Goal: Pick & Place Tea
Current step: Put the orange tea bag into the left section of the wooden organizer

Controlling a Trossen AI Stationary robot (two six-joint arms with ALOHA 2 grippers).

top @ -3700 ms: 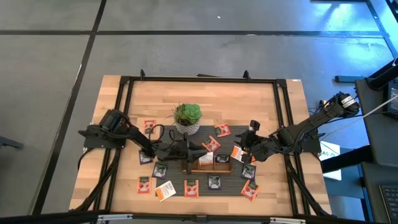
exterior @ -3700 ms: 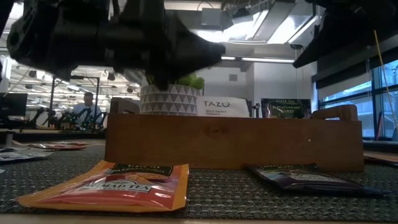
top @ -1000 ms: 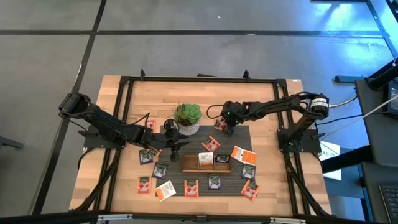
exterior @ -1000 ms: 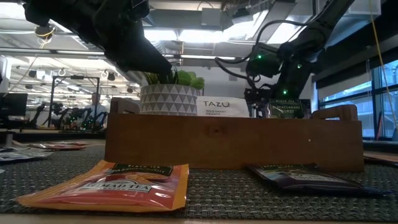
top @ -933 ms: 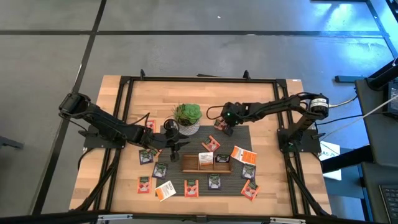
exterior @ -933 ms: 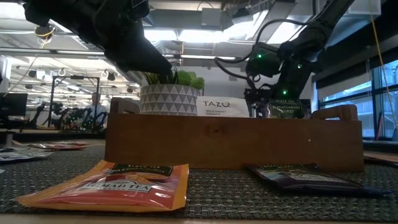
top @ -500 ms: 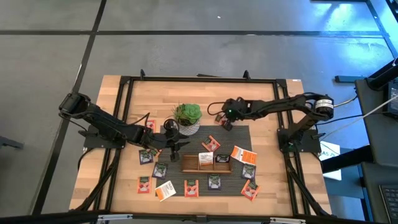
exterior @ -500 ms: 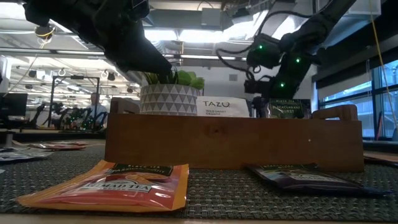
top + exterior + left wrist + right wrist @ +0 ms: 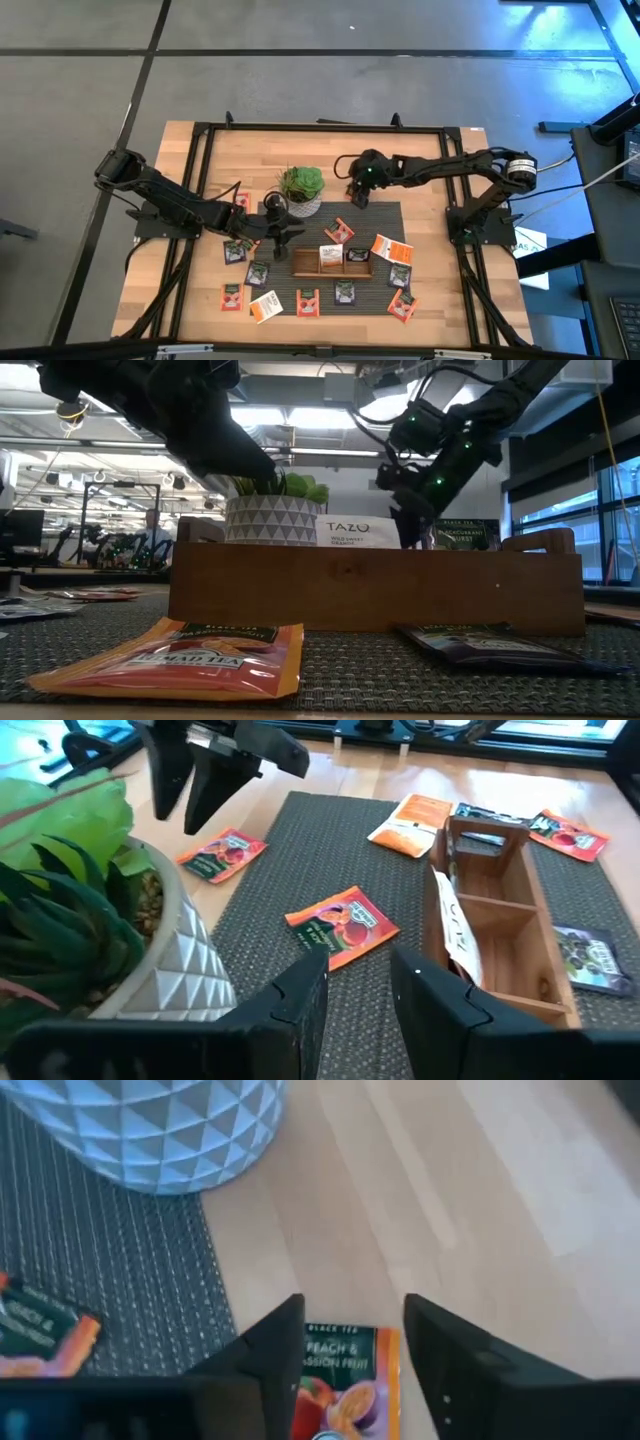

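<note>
A light wooden bench [image 9: 420,160] carries a dark woven mat [image 9: 372,297] across its near middle. A potted plant [image 9: 301,190] stands at the mat's far-left edge. An orange-red tea sachet [image 9: 356,193] lies on bare wood just beyond the mat's far edge.

The right arm is reaching in from the right edge of the table, its links stretching across toward the far middle; the right gripper [image 9: 359,195] is pointing down there, its two dark fingers [image 9: 455,1365] standing apart with a clear gap between them, nothing clamped in them; in the low view it is hanging tilted above the table [image 9: 408,510]. The left arm is coming in from the left edge, bending low across the surface toward the middle; the left gripper [image 9: 281,233] is lying forward near the table's centre, its fingers [image 9: 300,1003] sitting partly apart and gripping nothing.
</note>
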